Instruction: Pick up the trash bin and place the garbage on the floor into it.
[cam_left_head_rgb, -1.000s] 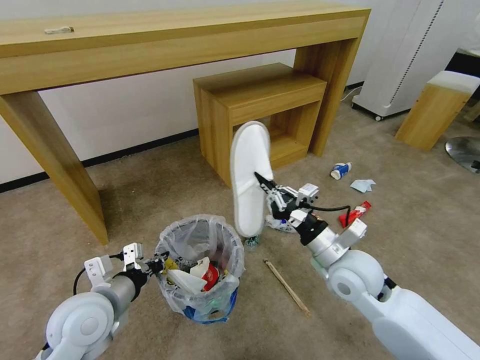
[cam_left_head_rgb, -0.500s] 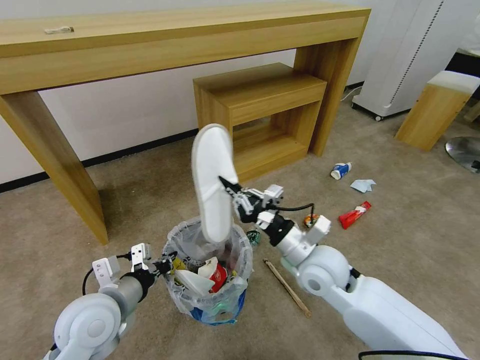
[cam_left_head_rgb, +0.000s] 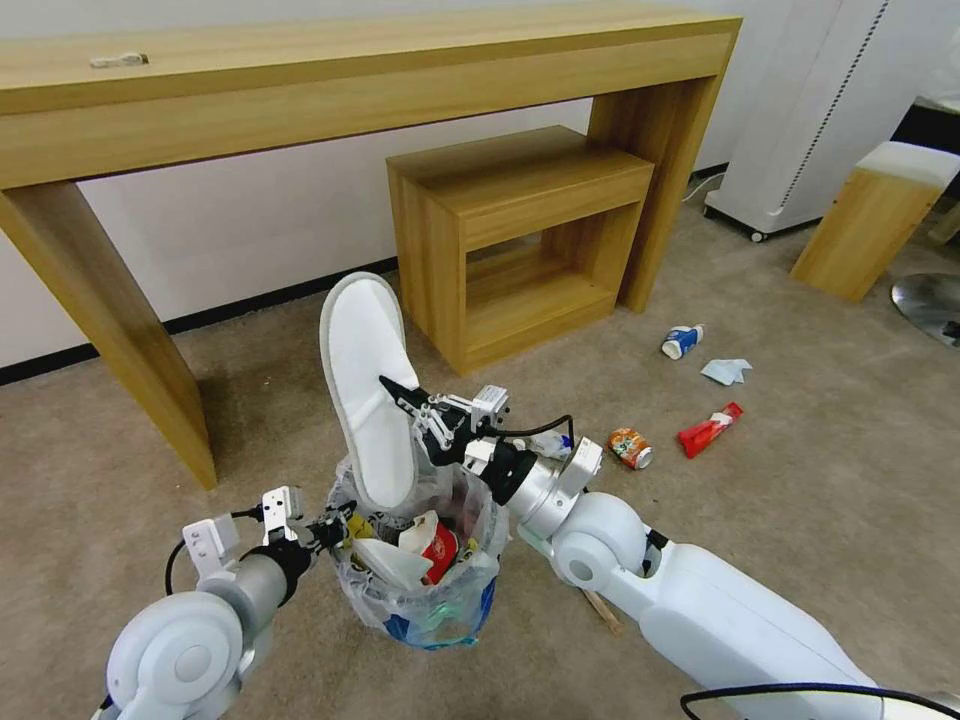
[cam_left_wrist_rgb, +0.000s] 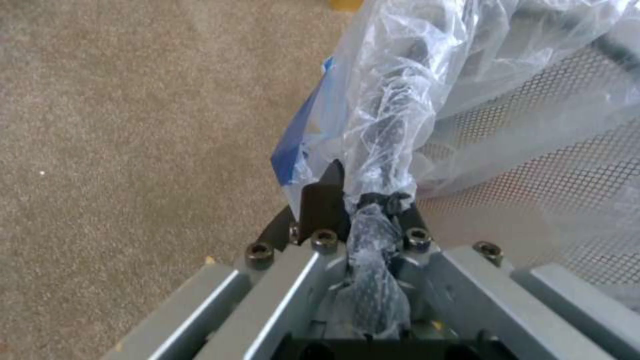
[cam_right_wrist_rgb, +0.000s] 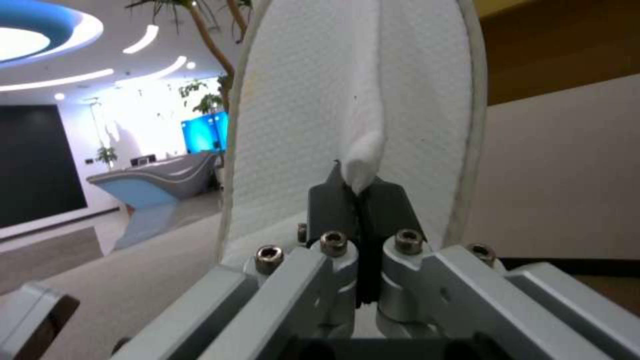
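Observation:
The trash bin, lined with a crinkly clear bag, stands on the beige floor with a red-white carton and a white slipper inside. My left gripper is shut on its rim; the pinched bag shows between that gripper's jaws. My right gripper is shut on another white slipper, held upright with its lower end in the bin's mouth. The slipper's strap is clamped in that gripper. On the carpet lie a crushed can, red wrapper, blue-white cup, tissue and a wooden stick mostly hidden by my right arm.
A long wooden table spans the back, its leg left of the bin. A small wooden cabinet stands behind the bin. At far right are a white appliance, a padded wooden stool and a metal disc base.
My right gripper has carried the slipper leftward from over the carpet to above the bin, and its lower end now dips into the bin's mouth. The left gripper and bin shifted slightly right.

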